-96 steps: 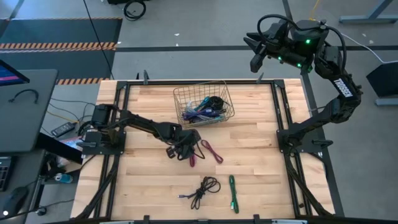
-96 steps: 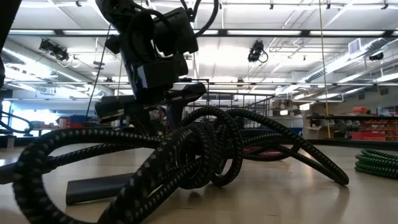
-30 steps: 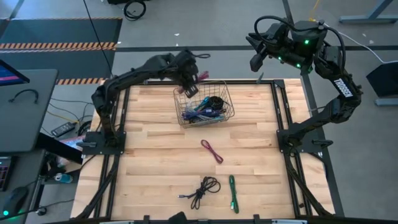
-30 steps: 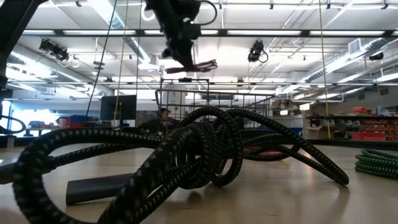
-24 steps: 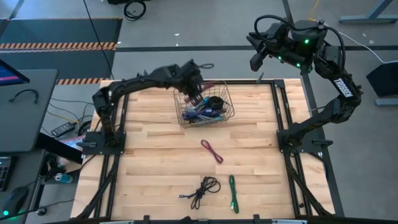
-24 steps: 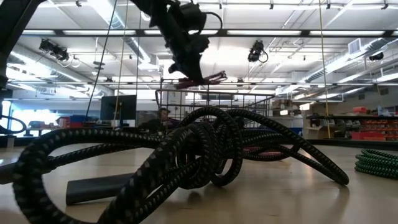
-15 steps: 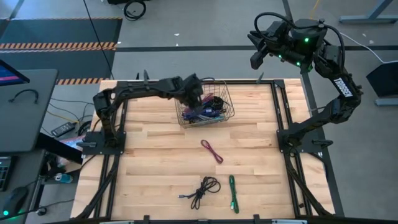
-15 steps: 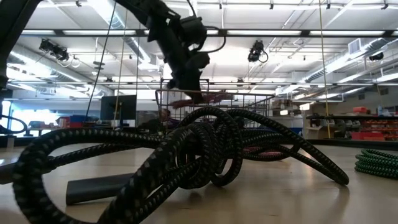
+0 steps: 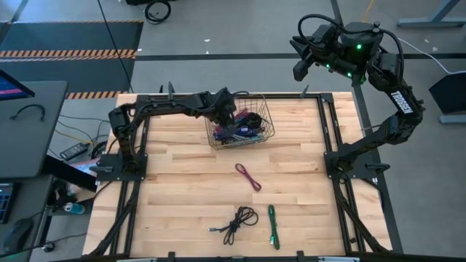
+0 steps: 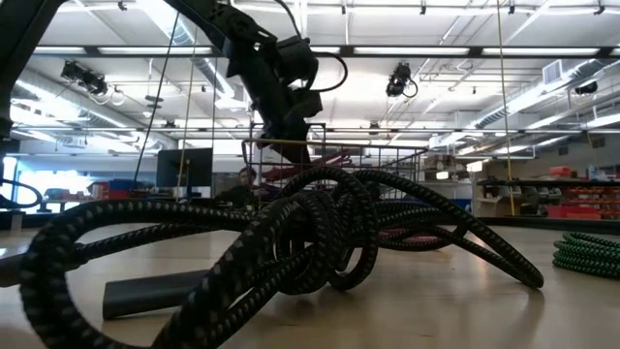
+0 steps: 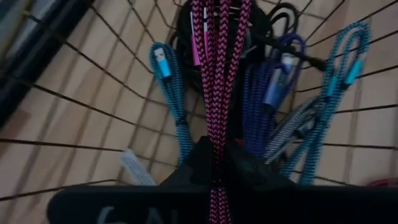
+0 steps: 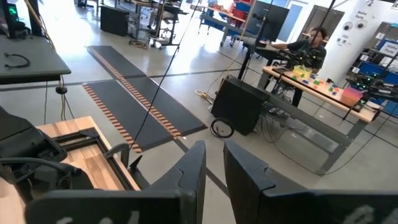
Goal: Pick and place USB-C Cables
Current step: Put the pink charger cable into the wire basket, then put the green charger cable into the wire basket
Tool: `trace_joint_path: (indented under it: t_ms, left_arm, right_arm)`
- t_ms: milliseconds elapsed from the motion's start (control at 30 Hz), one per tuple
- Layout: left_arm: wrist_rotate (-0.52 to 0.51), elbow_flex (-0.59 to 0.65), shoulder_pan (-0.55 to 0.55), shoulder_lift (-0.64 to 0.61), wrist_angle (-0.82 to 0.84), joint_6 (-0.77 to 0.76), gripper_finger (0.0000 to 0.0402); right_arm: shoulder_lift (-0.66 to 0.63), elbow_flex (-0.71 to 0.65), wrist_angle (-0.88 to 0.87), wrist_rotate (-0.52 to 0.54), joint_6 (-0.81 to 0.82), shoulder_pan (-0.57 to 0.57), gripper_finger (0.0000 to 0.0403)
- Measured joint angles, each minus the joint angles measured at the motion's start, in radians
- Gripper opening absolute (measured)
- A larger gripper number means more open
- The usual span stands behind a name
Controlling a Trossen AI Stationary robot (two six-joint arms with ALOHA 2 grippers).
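We see the left gripper (image 9: 231, 115) clenched on a folded magenta braided cable (image 11: 217, 74), lowering it into the wire mesh basket (image 9: 263, 109) of bundled cables at the wooden table's (image 9: 182, 182) far edge.

The left gripper (image 11: 217, 177) is closed on a magenta cable (image 11: 219, 68), a folded bundle of braided strands that runs straight out from between the dark fingers into a wire basket (image 11: 93, 74). Under it lie more cables: a black one (image 11: 186, 37) near the far wall, a teal one (image 11: 173, 93) with a bright blue plug on one side of the magenta bundle, a purple one (image 11: 264, 93) on the other side, a grey-white braided one (image 11: 292, 127) beside that, and a second teal one (image 11: 339, 81) against the basket wall. A pale plug (image 11: 134, 167) shows near the gripper. Wooden tabletop (image 11: 37, 124) shows through the wires.
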State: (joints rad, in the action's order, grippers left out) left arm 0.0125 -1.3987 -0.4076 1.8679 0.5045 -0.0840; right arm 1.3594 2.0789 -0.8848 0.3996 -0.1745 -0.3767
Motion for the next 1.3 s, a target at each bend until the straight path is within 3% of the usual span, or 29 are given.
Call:
trace_joint_path:
  t_ms: [767, 1067, 1300]
  left_arm:
    - [0.037, -0.002, 0.009, 0.052, 0.004, 0.044, 0.0024]
    - [0.038, -0.004, 0.014, 0.050, -0.066, 0.045, 0.0149]
    - [0.080, -0.004, 0.010, 0.037, -0.108, -0.039, 0.0185]
  right_arm:
    - [0.000, 0.000, 0.000, 0.000, -0.002, 0.000, 0.0062]
    - [0.000, 0.000, 0.000, 0.000, -0.004, 0.000, 0.0062]
    - [0.000, 0.000, 0.000, 0.000, -0.004, 0.000, 0.0062]
